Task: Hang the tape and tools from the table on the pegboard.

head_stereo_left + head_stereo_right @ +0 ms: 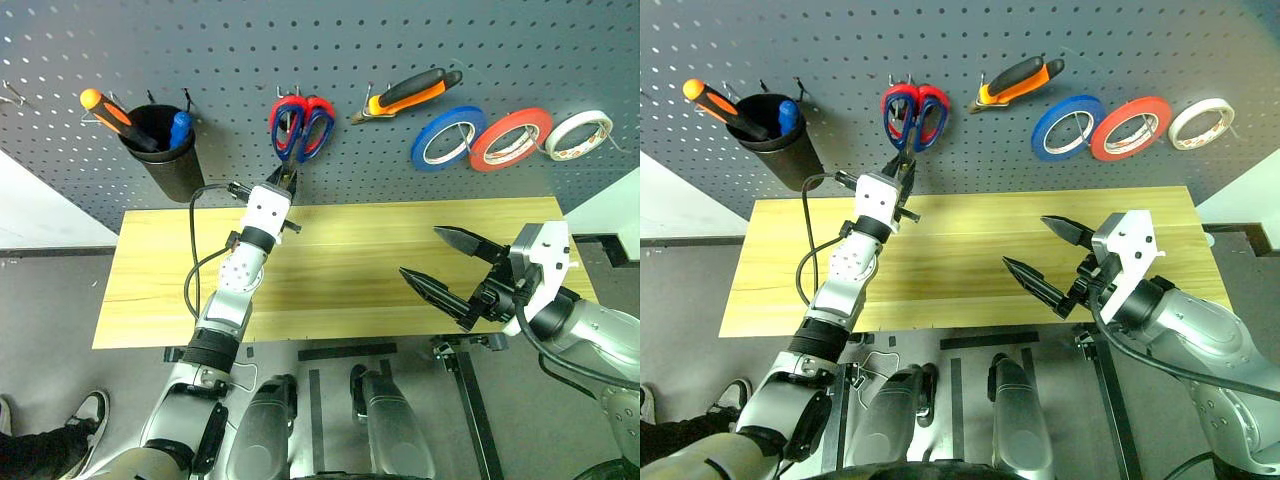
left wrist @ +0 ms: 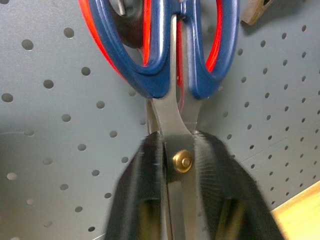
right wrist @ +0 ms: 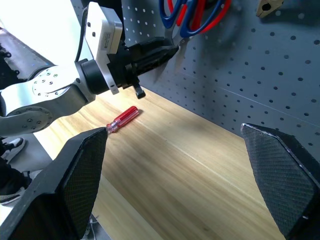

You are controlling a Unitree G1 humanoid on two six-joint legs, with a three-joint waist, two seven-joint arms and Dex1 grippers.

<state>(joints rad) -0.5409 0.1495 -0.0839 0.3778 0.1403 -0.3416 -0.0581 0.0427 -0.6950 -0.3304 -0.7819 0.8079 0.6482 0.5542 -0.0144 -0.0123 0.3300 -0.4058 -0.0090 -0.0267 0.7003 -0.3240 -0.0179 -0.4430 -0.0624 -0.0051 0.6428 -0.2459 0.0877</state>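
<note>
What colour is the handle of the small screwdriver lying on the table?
Red; the screwdriver shows best in the right wrist view.

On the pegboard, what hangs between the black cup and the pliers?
Two pairs of scissors, the blue-handled scissors in front of the red-handled scissors, hang between the black cup and the pliers, seen in both eye views.

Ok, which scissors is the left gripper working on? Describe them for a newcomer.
On the grey pegboard, right of the black cup, two pairs of scissors hang from one hook. The blue-handled scissors hang in front, blades between the left gripper fingers; the red-handled scissors sit behind.
</note>
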